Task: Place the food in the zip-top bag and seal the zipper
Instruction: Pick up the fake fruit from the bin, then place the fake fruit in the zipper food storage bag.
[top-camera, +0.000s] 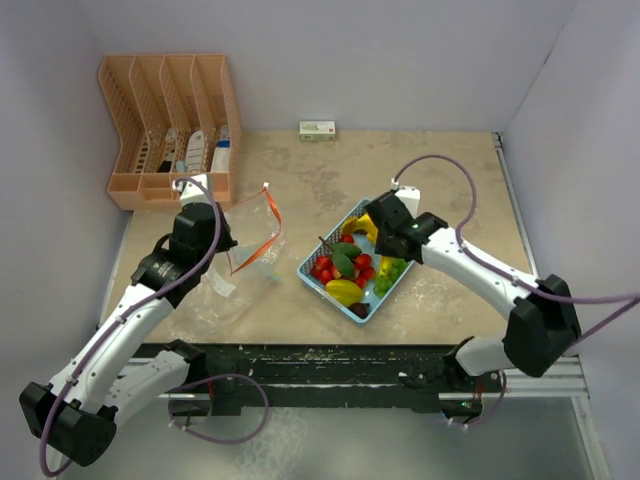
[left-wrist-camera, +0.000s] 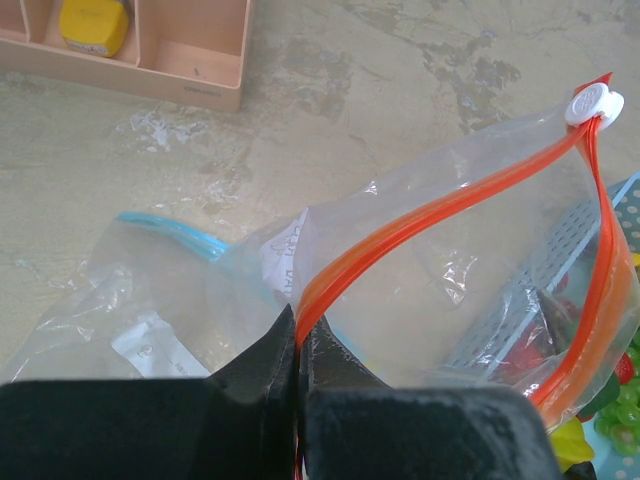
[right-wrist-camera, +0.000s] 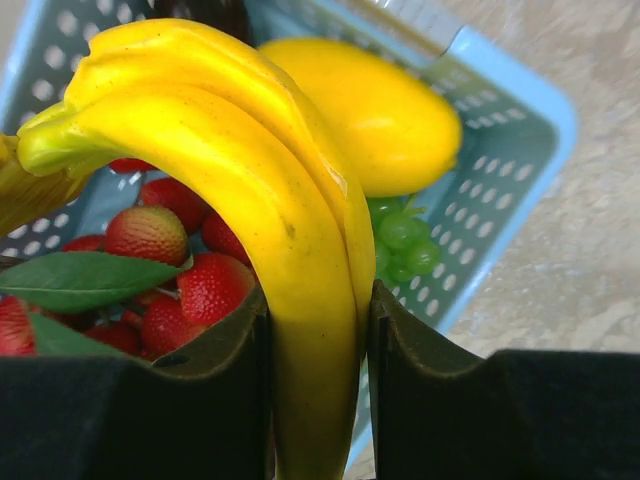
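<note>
I find no text that can be read in full. A white label (left-wrist-camera: 281, 252) beside the zip-top bag (left-wrist-camera: 450, 250) carries faint dark lettering, too blurred to make out. The small box (top-camera: 317, 129) at the back of the worktop (top-camera: 440, 180) shows green-and-white print, too small to read. Markings on the packets (top-camera: 200, 152) in the orange organiser (top-camera: 150, 90) are likewise illegible.

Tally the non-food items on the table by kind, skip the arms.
Orange-zipper bag: 1
Blue-edged bag: 1
Light-blue basket: 1
Orange desk organizer: 1
Small box: 1
Total: 5
</note>
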